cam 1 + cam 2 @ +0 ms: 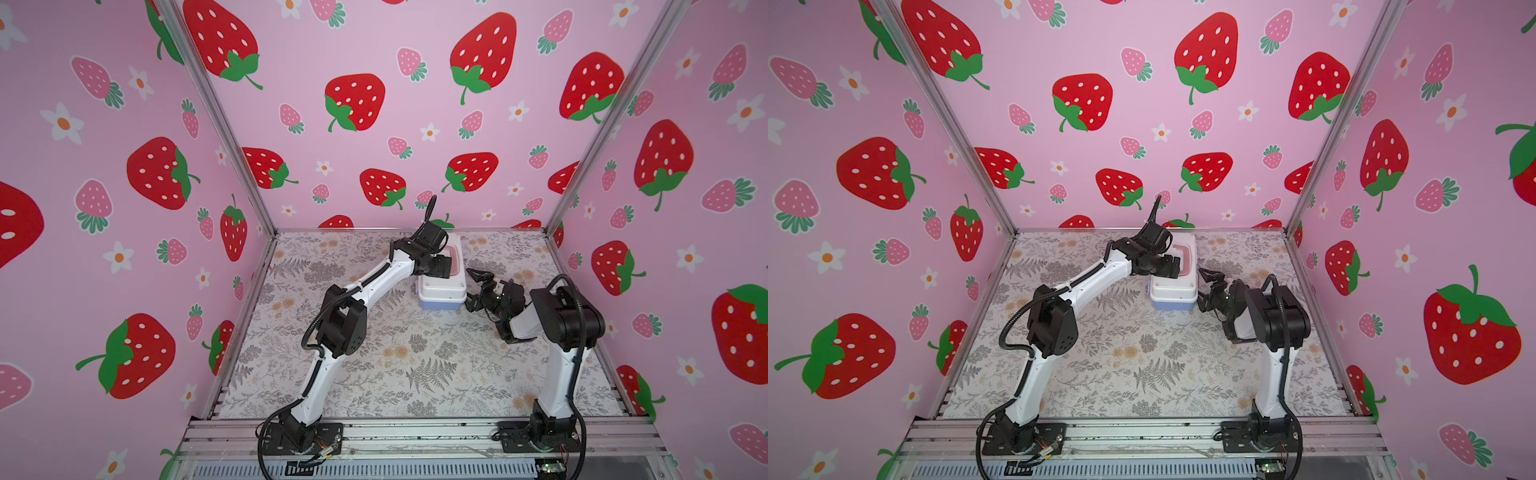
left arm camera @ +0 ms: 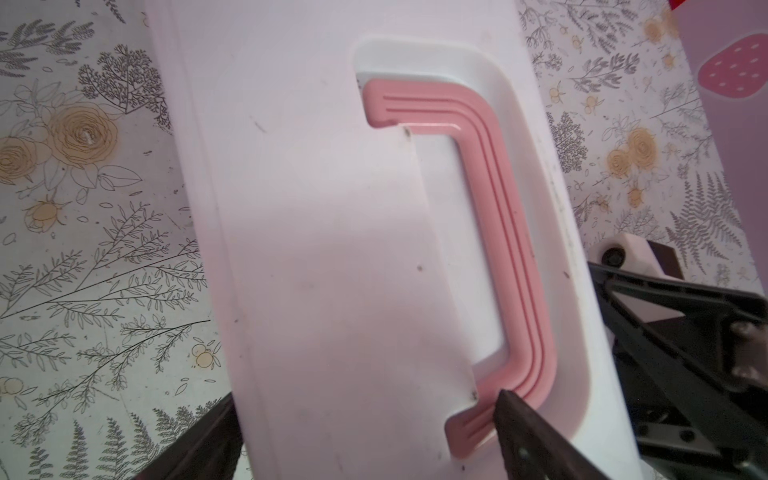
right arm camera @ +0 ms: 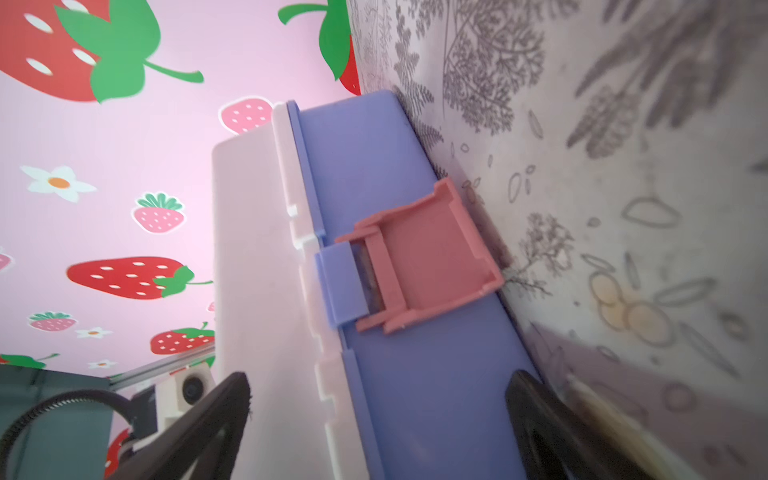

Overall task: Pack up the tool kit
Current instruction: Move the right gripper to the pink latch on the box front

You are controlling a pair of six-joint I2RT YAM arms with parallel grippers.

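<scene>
Left tool [image 2: 365, 397], jaws wide, hangs over the white-lidded, blue-based plastic tool kit [image 1: 441, 289]; right tool [image 1: 471, 286], also open, faces its pink latch [image 3: 424, 253].

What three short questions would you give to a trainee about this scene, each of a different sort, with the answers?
1. True or false: the white lid of the case stands open.
2. The pink latch is: A) snapped up over the lid; B) folded down against the blue base, not fastened; C) missing.
3. Which arm's jaws are above the lid, near the pink handle?

Key
1. False: the lid is down on the base.
2. B.
3. The left arm; its jaws are open.
</scene>
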